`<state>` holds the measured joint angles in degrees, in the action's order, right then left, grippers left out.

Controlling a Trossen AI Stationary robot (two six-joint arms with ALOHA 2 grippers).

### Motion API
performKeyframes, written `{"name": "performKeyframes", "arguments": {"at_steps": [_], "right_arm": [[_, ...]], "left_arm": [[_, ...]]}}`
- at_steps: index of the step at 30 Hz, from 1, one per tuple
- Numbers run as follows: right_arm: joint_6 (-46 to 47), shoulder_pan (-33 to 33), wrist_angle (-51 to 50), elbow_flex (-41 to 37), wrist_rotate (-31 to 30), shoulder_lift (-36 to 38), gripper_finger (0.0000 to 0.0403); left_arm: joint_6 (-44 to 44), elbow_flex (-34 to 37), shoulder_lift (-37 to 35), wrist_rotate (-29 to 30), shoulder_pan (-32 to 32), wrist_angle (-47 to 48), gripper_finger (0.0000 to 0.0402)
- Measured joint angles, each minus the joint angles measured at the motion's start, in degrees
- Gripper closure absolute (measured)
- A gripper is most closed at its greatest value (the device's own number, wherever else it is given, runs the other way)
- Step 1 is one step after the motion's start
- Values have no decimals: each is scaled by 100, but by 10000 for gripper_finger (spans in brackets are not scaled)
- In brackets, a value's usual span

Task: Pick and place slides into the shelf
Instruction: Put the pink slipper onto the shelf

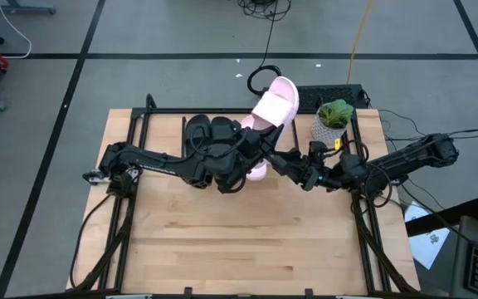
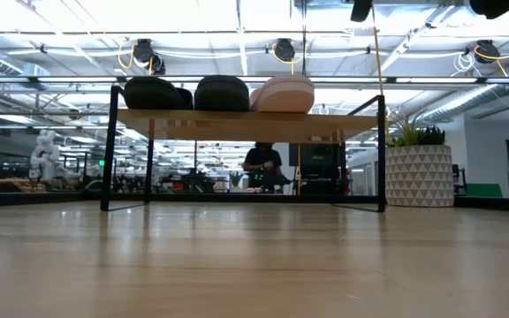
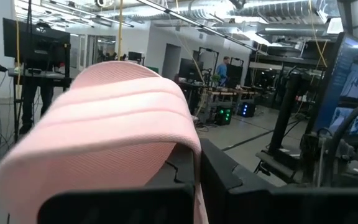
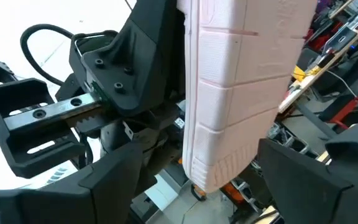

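Observation:
The shelf [image 2: 246,124] stands at the table's far side. On its plank top rest two black slides [image 2: 188,93] and one pink slide [image 2: 283,93], soles down. My left gripper [image 1: 251,134] is shut on the second pink slide [image 1: 275,102] and holds it above the shelf's right part. My right gripper [image 1: 279,159] is open just to the right of it. In the right wrist view its two fingers [image 4: 104,180] show on either side of the slide's lower end [image 4: 219,168] without plainly touching it. My left gripper holds the pink slide by one long side edge [image 4: 188,93], beside the strap [image 3: 104,124]. It comes at it from the table's left. One finger [image 3: 222,180] lies next to the strap; the rest of the hold is hidden by the strap. The slide is lifted clear and tilted, its ribbed sole [image 4: 241,62] turned toward my right gripper.
A potted plant [image 1: 333,120] in a patterned white pot stands on the table right of the shelf, close to my right arm. A black keyboard [image 1: 330,95] lies beyond the table's far edge. The table's near half [image 1: 239,241] is bare wood.

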<state>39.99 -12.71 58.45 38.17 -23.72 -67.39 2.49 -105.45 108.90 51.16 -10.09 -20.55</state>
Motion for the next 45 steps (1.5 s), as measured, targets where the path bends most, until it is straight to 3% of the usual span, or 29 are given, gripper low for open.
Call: {"name": "performKeyframes", "arguments": {"at_steps": [23,25,34,45], "right_arm": [[-191,-1,-44,-4,-111,-2,90],[-94,1,-286,-16,-404,2,90],[90,72,-347,-35,-331,-5,90],[92,72,-325,-35,-331,-5,90]], "left_arm": [[-37,0,-9,-8,-4,8,402],[-91,0,-9,-278,-11,5,402],[-363,4,44,-232,7,128,402],[-983,4,44,-661,115,325,402]]}}
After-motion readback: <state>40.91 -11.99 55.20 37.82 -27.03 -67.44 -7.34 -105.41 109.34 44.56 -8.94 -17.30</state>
